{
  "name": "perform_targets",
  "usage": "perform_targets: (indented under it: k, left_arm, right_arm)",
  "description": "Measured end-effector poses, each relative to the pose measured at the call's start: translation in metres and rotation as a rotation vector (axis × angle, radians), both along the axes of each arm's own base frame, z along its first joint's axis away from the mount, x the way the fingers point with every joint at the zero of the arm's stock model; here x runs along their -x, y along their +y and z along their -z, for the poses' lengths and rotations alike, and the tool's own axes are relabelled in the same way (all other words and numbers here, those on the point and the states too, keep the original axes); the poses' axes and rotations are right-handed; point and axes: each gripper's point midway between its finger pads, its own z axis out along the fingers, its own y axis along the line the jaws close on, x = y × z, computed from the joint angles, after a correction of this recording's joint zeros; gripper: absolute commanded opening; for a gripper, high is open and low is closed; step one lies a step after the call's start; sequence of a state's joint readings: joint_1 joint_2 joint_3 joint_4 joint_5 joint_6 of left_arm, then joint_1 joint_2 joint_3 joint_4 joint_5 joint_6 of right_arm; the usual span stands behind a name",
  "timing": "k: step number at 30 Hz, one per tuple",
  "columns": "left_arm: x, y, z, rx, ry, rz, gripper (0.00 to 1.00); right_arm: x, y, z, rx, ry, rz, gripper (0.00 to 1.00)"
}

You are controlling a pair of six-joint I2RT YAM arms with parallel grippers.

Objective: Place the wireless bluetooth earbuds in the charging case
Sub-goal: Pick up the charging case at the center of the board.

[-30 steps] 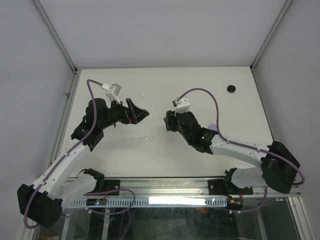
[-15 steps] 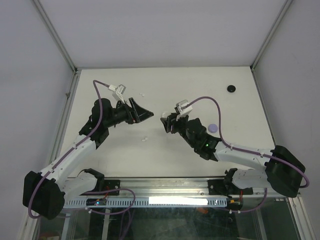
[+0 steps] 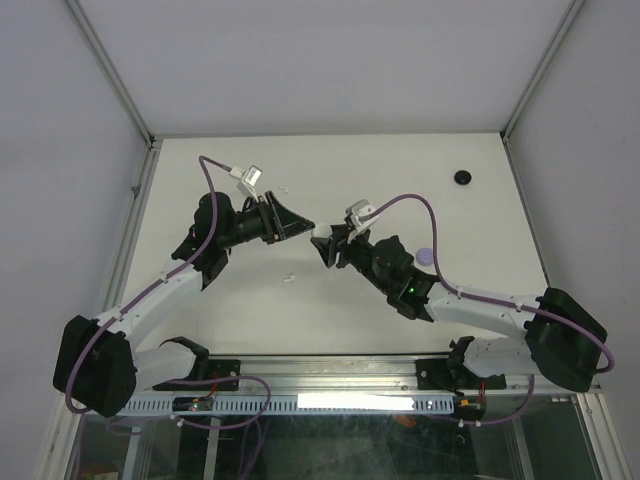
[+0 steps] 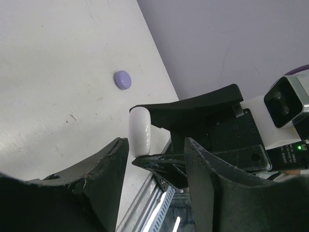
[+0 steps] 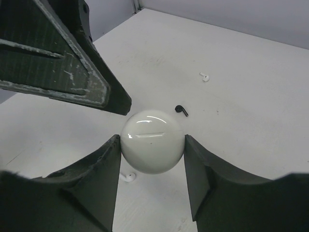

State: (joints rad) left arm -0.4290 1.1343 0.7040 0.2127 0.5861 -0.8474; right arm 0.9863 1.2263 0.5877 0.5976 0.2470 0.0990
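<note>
- Earbuds lie loose on the table [image 3: 400, 160], three counted in the right wrist view: two white and one black.
- The near white earbud [image 3: 290, 277] rests on the table towards the arm bases, just left of the right gripper; the right wrist camera shows it low in its view, beneath the held case [image 5: 128, 177].
- One white charging case [image 5: 152, 145], round and glossy with a thin line across its face, is off the table. The right gripper [image 5: 152, 140] has it clamped by its edges between both fingers.
- From the left wrist the case shows edge-on [image 4: 140, 130], a slim white oval pinched in the black fingers of the right gripper.
- The left gripper [image 4: 157, 145] points straight at the case, fingers spread apart with nothing between them. The case sits just ahead of their tips.
- From above, the two grippers meet nose to nose at the middle of the table, left [image 3: 297, 226] and right [image 3: 322, 245]. Whether the left fingers touch the case cannot be told.
- One purple puck [image 3: 426, 256] lies flat on the table beside the right forearm, well apart from the case.
- The black earbud [image 5: 181, 110] lies on the table just past the case.
- The far white earbud [image 5: 205, 76] lies beyond that, alone on the table [image 3: 283, 188].
- One black puck [image 3: 463, 177] sits near the far right corner.
</note>
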Motion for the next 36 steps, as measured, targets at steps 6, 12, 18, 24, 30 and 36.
perform_targets:
  k: [6, 12, 18, 24, 30, 36]
  left_arm:
    - [0.001, -0.012, 0.018, -0.009, 0.061, 0.043, 0.51]
    - [0.002, -0.020, 0.031, -0.018, 0.113, 0.071, 0.50]
    - [0.002, -0.022, 0.029, -0.011, 0.109, 0.084, 0.41]
    - [0.001, -0.022, 0.026, -0.006, 0.103, 0.083, 0.30]
    - [0.000, -0.021, 0.026, -0.008, 0.100, 0.075, 0.15]
    - [0.001, -0.019, 0.025, -0.047, 0.065, 0.085, 0.10]
  right_arm:
    - [0.001, 0.004, 0.005, 0.019, 0.000, -0.021, 0.38]
    - [0.000, 0.007, 0.000, 0.019, -0.015, -0.029, 0.38]
    - [0.000, 0.008, 0.000, 0.024, -0.018, -0.031, 0.38]
    - [0.000, 0.010, -0.002, 0.024, -0.023, -0.042, 0.38]
    - [0.001, 0.010, -0.003, 0.026, -0.032, -0.048, 0.50]
    - [0.003, 0.012, -0.002, 0.026, -0.022, -0.066, 0.63]
